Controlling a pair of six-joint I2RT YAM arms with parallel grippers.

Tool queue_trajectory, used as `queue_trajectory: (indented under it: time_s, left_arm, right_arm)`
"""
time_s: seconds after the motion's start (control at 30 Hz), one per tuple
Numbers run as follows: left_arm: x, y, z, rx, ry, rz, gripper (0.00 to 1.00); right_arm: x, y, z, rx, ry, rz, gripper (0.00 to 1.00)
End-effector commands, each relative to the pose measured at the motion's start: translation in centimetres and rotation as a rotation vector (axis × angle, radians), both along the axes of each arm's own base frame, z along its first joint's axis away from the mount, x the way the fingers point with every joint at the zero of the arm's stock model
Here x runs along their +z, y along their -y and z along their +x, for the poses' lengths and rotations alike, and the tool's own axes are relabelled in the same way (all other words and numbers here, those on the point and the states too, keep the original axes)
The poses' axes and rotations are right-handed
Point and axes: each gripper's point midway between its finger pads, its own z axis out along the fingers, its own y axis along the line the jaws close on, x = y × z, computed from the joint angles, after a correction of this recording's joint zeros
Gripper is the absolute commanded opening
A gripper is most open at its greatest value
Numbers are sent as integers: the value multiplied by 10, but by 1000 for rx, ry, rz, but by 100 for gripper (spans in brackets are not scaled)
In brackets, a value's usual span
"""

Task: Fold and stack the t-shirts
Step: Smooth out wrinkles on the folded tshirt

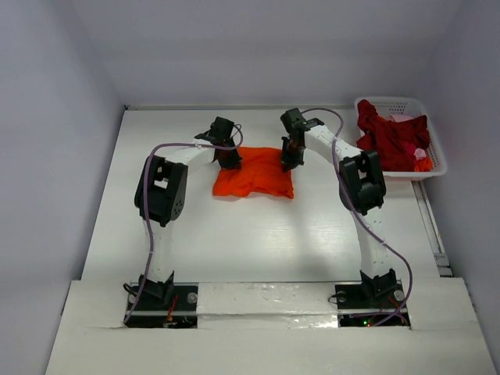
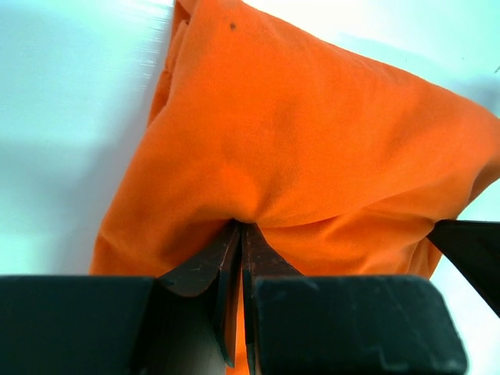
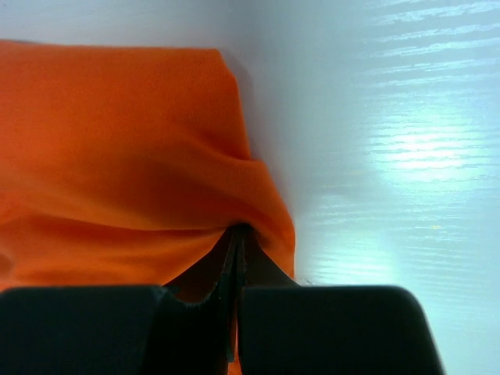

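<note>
So the orange t-shirt [image 1: 254,173] is lying on the table [image 1: 258,242], about halfway between the left and right edges and closer to the far edge than the near one. It's bunched into a rough rectangle, kinda puffy and wrinkled, not flat at all.

Both arms reach out over it. The left gripper [image 1: 229,160] sits at the shirt's far left corner and the right gripper [image 1: 291,158] at the far right corner. From the left wrist cam you can see the fingers squeezed together with a fold of orange cloth pinched between them, fabric puckering right at the tips. Same deal on the right wrist cam: fingers closed tight on the shirt's edge, cloth draping away to one side and bare table on the other. So each one is clamped on the orange shirt.

Over in the far right corner of the table there's the white lattice basket [image 1: 434,150], with the dark red t-shirts [image 1: 389,133] heaped inside, crumpled. A bit of pink and orange stuff peeks out near the basket's near side, can't tell what it is.
</note>
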Motion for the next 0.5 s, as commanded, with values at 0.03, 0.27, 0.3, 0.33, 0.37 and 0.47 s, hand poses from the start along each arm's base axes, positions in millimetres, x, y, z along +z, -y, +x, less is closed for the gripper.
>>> queue_trajectory:
  time_s: [0.03, 0.27, 0.3, 0.33, 0.37, 0.47]
  left_arm:
    - [11, -5, 10, 5, 21, 11, 3]
    - [10, -6, 5, 4, 17, 6, 3]
    - [9, -6, 5, 4, 16, 7, 3]
    - [6, -7, 3, 4, 9, 9, 3]
    - [6, -7, 3, 4, 10, 9, 3]
    - [4, -8, 1, 6, 5, 10, 3]
  right_arm:
    - [9, 4, 13, -2, 19, -5, 0]
    - [10, 0, 23, 6, 28, -6, 0]
    - [11, 0, 24, 8, 31, -5, 0]
    - [7, 0, 24, 9, 24, -9, 0]
    - [7, 4, 27, 1, 25, -10, 0]
    - [8, 3, 30, 3, 32, -7, 0]
